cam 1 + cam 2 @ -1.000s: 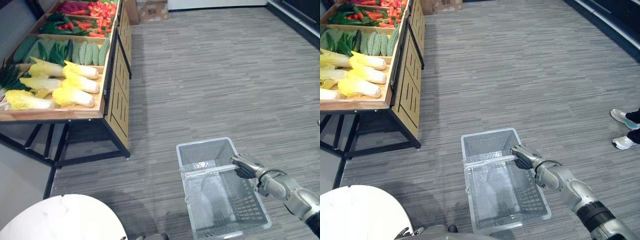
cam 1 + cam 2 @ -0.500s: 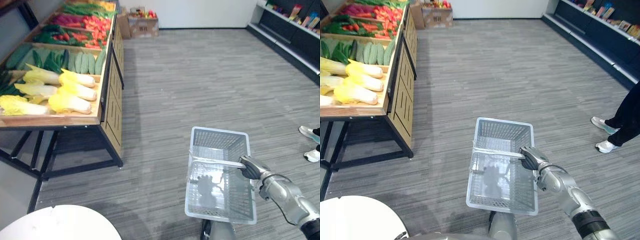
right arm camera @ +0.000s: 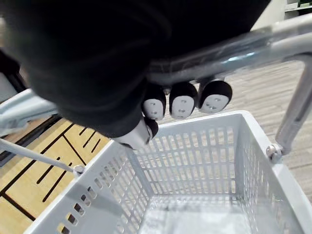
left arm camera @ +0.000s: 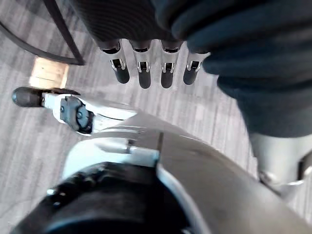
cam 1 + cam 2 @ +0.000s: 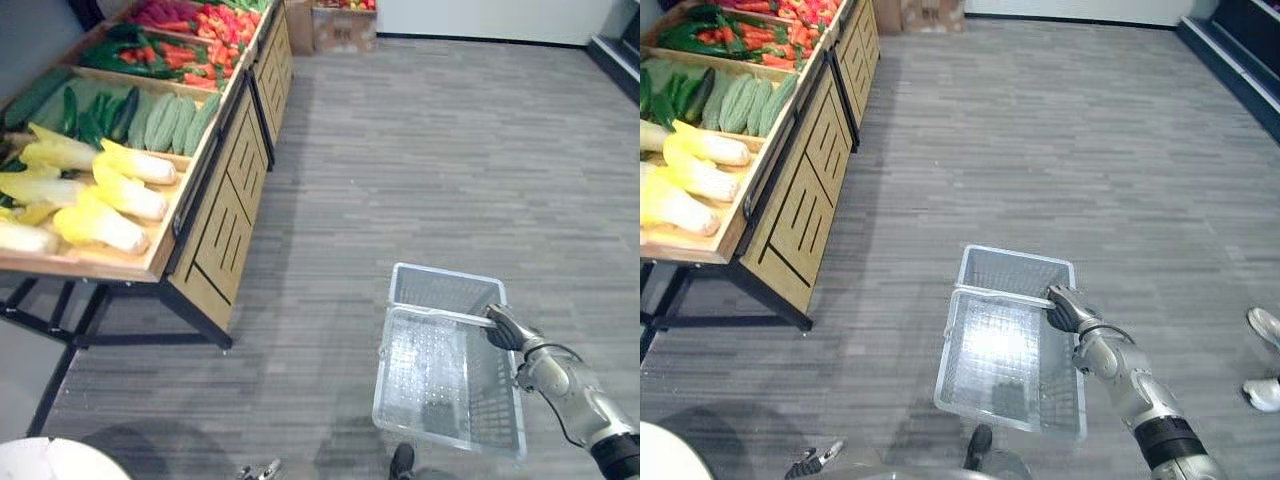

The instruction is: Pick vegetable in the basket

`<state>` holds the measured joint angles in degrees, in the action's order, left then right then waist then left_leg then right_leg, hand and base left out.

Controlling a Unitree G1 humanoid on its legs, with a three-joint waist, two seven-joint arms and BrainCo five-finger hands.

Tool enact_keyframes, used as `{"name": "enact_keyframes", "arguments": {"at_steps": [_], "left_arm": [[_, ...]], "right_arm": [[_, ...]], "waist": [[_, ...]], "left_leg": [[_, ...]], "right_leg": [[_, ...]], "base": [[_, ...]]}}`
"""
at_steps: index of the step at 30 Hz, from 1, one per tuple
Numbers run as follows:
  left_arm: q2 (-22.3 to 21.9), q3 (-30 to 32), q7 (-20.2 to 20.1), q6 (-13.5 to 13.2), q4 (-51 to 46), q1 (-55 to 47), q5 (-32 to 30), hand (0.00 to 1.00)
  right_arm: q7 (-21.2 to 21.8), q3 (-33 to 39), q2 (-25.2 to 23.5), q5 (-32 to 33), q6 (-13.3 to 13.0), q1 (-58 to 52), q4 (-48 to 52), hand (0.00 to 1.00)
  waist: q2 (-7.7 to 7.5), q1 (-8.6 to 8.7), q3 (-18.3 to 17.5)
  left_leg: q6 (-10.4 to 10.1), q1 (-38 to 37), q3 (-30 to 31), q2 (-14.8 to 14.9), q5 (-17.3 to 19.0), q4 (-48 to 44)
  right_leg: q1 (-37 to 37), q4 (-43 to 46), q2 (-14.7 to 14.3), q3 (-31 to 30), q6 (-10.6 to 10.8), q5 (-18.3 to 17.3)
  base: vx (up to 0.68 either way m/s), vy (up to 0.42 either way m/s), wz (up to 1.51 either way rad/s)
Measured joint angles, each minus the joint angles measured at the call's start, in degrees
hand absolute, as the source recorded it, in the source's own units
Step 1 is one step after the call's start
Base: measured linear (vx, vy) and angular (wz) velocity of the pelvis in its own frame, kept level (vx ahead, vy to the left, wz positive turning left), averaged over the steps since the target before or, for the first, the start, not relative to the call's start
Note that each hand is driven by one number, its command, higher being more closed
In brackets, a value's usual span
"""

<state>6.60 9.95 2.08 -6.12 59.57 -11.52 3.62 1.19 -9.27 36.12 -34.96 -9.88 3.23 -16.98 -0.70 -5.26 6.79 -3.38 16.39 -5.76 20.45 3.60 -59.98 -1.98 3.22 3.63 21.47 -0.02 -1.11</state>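
Right hand (image 5: 505,327) is curled round the handle (image 3: 234,48), with the basket (image 5: 440,437) hanging just under it. Our left hand (image 4: 142,63) dangles, fingers straight. Vegetables (image 5: 110,190) sit on the stand (image 5: 215,220), well off to the right hand's left, and we see some cut off at the edge.

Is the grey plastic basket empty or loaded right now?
Empty: the grey perforated plastic basket shows bare walls and floor inside; the right hand grips its handle.
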Motion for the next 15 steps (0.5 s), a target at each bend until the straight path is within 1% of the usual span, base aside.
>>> {"name": "enact_keyframes", "arguments": {"at_steps": [2,3,4,5,6,7,8,9,10,11,12,13,15], "left_arm": [[0.0,0.0,0.0,0.0,-0.9,-0.1,0.0,0.0],[0.0,0.1,0.1,0.0,-1.7,0.1,0.0,0.0],[0.0,0.0,0.1,0.0,-2.0,0.1,0.0,0.0],[0.0,0.0,0.1,0.0,-2.1,0.1,-0.1,0.0],[-0.2,0.0,0.1,0.1,-1.3,-0.1,-0.3,0.0],[-0.4,0.0,0.1,0.1,-1.0,-0.4,-0.5,0.0],[0.1,0.0,0.2,0.3,-0.1,0.2,-0.5,0.0],[1.2,0.0,0.3,0.1,-0.9,0.4,-1.0,0.0],[2.0,0.1,0.2,0.1,-1.5,0.7,-1.6,0.0],[2.1,0.2,0.3,0.1,-1.5,0.8,-1.8,0.0],[1.5,1.6,0.3,0.3,-1.1,0.7,-2.2,0.0],[1.3,1.8,0.4,0.3,-1.0,0.6,-2.2,0.0],[0.7,2.5,0.5,0.4,-0.4,-0.1,-2.3,0.0]], "right_arm": [[-0.5,0.0,-0.2,0.0,0.1,0.0,-0.4,1.0],[-0.8,0.0,-0.2,0.0,0.0,0.0,-0.4,1.0],[-0.9,0.0,-0.3,0.0,0.0,0.0,-0.4,1.0],[-0.9,0.0,-0.3,0.0,0.0,0.0,-0.4,1.0],[-1.0,0.2,-0.3,0.0,0.0,-0.7,-0.2,1.0],[-1.0,0.4,-0.1,0.0,0.0,-1.1,0.0,1.0],[-1.0,1.6,-2.5,0.0,0.2,-1.3,-0.8,1.0],[-1.1,1.6,-3.4,0.1,0.2,-1.6,-0.7,1.0],[-1.1,1.7,-3.3,0.1,0.2,-1.0,-0.8,1.0],[-1.1,1.7,-3.5,0.1,0.2,-0.3,-0.8,1.0],[-1.1,1.0,-4.1,0.0,0.2,1.1,-0.8,1.0],[-1.1,0.3,-4.2,0.0,0.1,1.7,-0.8,1.0],[-1.1,-1.7,-4.9,0.1,-0.8,2.4,-0.8,1.0]], "waist": [[-0.04,-0.61,0.0],[-0.41,-1.39,0.2],[-0.5,-1.49,0.3],[-0.46,-1.37,0.3],[0.34,-1.33,-0.2],[1.32,-1.48,-0.8],[0.26,-1.32,-1.0],[-2.35,-1.38,-0.8],[-2.88,-1.61,-0.5],[-2.88,-2.51,-0.5],[-2.77,-3.66,-0.3],[-2.79,-3.76,-0.3],[-3.3,-4.99,-0.4]], "left_leg": [[0.1,4.0,-2.7,-0.4,2.9,0.8],[0.4,6.9,-5.8,-1.5,4.4,5.8],[0.8,8.2,-7.9,-2.5,4.6,11.4],[1.0,8.7,-8.9,-3.5,4.6,16.4],[1.4,8.3,-10.4,-6.8,1.0,33.8],[1.0,7.9,-10.1,-7.8,-2.6,41.8],[2.9,6.8,-9.4,-10.3,-6.3,45.4],[3.1,7.2,-8.6,-13.5,-6.0,46.8],[4.1,9.4,-7.8,-13.7,-4.5,42.4],[4.9,10.4,-7.7,-13.4,-2.9,39.6],[6.0,11.0,-9.4,-12.8,-0.7,35.3],[6.6,10.3,-10.0,-12.8,-0.3,35.0],[6.8,6.9,-11.1,-13.1,0.1,37.3]], "right_leg": [[2.7,-1.5,0.4,0.3,0.3,-0.2],[4.2,-1.6,1.5,0.6,2.4,-1.8],[5.0,-1.6,2.5,1.1,4.0,-3.1],[5.5,-1.6,3.0,1.8,4.9,-3.8],[6.5,-1.4,3.8,3.2,6.9,-5.2],[6.8,-1.4,3.4,3.6,7.8,-5.9],[7.7,-1.8,4.4,3.8,8.9,-6.6],[8.3,-3.3,5.4,3.2,8.7,-6.3],[9.3,-4.4,4.9,3.3,8.6,-5.8],[10.0,-5.3,4.7,3.3,9.2,-5.0],[12.1,-6.2,4.7,3.0,10.3,-3.2],[12.9,-6.2,4.8,2.9,10.5,-2.3],[13.9,-5.9,5.7,0.8,10.8,1.3]], "base": [[0.32,-0.02,0.02],[0.34,0.126,0.03],[0.28,0.123,0.07],[0.32,0.223,0.21],[0.28,0.206,0.24],[0.37,0.268,0.41],[0.37,0.187,0.77],[0.43,0.15,0.95],[0.42,0.104,0.75],[0.37,0.106,0.36],[0.23,0.091,0.2],[0.25,0.117,0.18],[0.2,0.109,-0.14]]}}
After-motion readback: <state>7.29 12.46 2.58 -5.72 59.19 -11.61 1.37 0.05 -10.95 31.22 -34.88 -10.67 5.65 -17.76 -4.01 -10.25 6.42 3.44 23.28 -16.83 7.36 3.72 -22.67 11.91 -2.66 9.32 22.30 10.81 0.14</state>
